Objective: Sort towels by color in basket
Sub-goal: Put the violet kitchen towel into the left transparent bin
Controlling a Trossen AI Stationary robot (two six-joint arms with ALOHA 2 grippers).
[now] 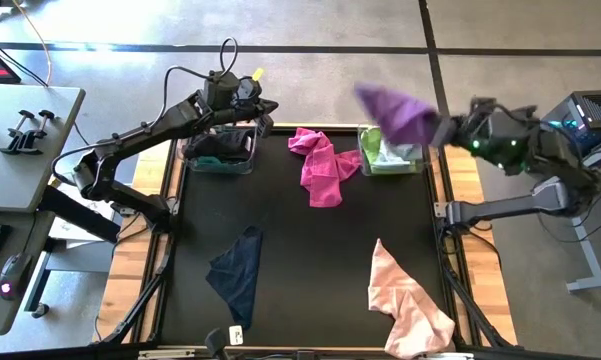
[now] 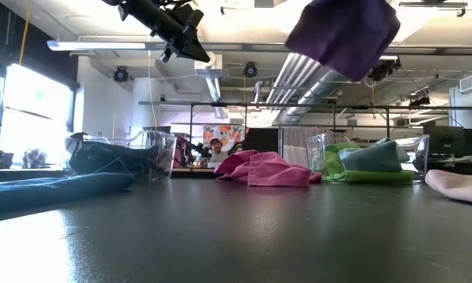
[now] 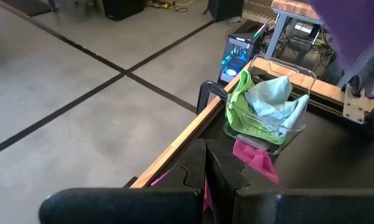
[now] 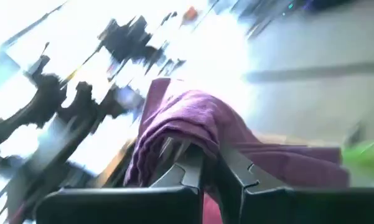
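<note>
Pinching the purple towel (image 1: 402, 113), the right gripper (image 4: 213, 167) hangs high near the right basket (image 1: 417, 163), which holds lime and mint cloths. The right wrist view shows the fingers clamped on the fabric. The left gripper (image 3: 205, 180), fingers pressed together, hovers above the left basket (image 1: 242, 165). Magenta towel (image 1: 320, 165), navy towel (image 1: 237, 272) and pink towel (image 1: 405, 300) lie on the table (image 1: 300, 250).

A black tabletop (image 1: 280, 260) with wooden side rails stands on a grey concrete floor (image 1: 340, 25) crossed by dark seams. Beyond its left edge sits a grey desk (image 1: 25, 150). Past the far edge, ceiling ducts (image 2: 298, 71) and strip lights (image 2: 118, 45) run overhead, and bright windows (image 2: 27, 110) glare at one side.
</note>
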